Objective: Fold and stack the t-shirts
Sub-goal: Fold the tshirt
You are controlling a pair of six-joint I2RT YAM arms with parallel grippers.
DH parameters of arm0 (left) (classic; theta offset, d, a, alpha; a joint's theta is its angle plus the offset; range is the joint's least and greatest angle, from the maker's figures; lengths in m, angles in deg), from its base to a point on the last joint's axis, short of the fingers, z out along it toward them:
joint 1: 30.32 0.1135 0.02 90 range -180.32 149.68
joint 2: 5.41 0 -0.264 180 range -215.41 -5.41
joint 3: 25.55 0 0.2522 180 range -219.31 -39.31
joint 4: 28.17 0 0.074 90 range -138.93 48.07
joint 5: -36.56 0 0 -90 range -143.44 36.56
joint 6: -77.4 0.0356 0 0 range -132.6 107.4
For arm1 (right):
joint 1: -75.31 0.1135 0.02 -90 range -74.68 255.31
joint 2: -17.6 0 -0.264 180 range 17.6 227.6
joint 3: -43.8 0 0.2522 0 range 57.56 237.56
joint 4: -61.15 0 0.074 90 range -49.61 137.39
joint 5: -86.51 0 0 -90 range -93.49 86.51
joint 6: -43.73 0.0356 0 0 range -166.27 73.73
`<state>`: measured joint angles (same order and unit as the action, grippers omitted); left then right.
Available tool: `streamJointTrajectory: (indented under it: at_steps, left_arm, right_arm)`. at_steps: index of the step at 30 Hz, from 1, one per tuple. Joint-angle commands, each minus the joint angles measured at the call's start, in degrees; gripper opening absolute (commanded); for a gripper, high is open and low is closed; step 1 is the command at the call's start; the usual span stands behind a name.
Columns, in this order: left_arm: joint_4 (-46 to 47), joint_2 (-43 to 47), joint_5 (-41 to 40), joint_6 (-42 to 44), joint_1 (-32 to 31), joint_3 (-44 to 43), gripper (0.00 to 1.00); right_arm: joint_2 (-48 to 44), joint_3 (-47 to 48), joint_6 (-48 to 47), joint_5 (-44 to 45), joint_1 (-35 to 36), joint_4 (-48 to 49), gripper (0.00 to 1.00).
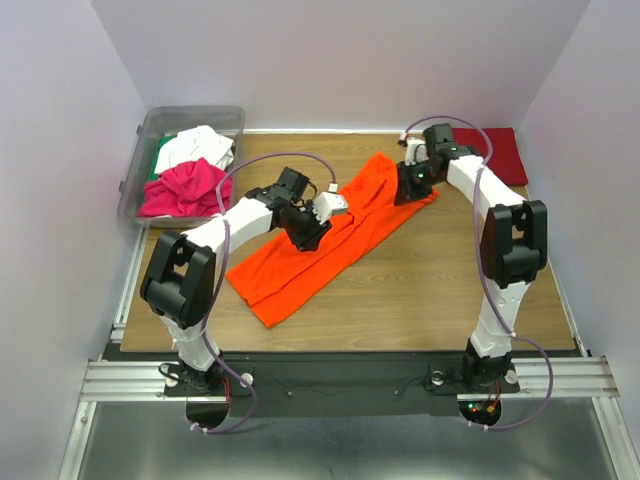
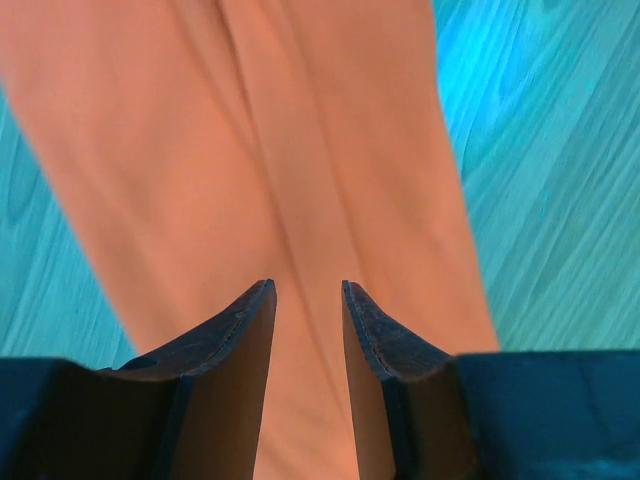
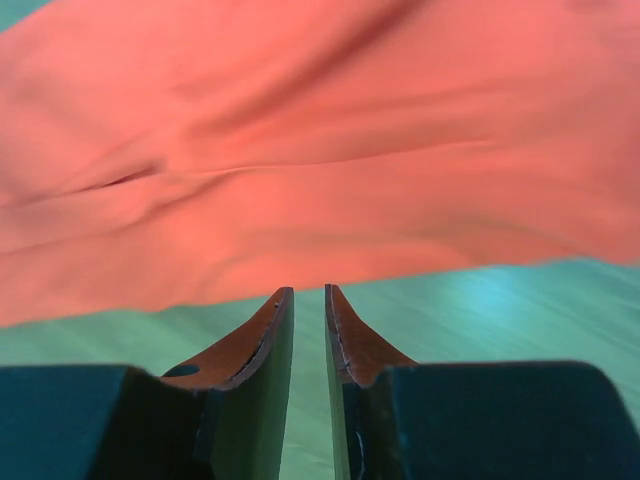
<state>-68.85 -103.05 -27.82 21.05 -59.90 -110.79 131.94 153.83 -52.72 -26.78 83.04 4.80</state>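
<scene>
**Orange t-shirt (image 1: 330,240) lies in a long strip, both pincers empty**

You have it lying diagonally across the middle of the wooden surface (image 1: 450,290), narrowed lengthwise, probably ready for a cross fold. Your left pincer (image 2: 305,290) hangs over mid-strip, parted. Your right pincer (image 3: 307,292) sits at the upper-right end, barely apart. A dark red shirt (image 1: 505,150) lies upper right and the bin (image 1: 200,118) upper left, between pale walls.

green t-shirt (image 1: 160,157) mostly covered, orange t-shirt (image 2: 300,150) cropped

Bare table (image 1: 430,290) lay open near and right of the orange t-shirt (image 1: 300,270), which crossed the middle diagonally. The clear bin (image 1: 195,110) walled the far-left corner; the dark red t-shirt (image 1: 506,152) covered the far-right. The left arm (image 1: 235,222) and right arm (image 1: 482,195) overhung the orange cloth.
</scene>
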Motion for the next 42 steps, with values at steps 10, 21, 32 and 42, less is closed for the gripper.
streamJointTrajectory:
  at_steps: [10,21,32,42]
  left_arm:
    - [-4.6,12.1,-4.0,4.0,0.0,12.6,0.46]
    - [-7.3,21.9,-7.4,4.8,1.9,21.2,0.48]
    - [-7.2,23.3,-7.2,5.2,5.0,22.0,0.48]
    - [-11.9,25.8,-6.4,9.7,7.0,23.4,0.48]
  right_arm:
    - [6.0,0.4,6.2,-6.5,14.1,2.1,0.27]
    - [10.0,3.0,8.9,-5.3,17.4,2.0,0.4]
    - [15.0,9.1,10.5,-9.4,17.4,1.8,0.36]
    - [21.2,15.7,11.6,-9.9,17.4,2.2,0.33]
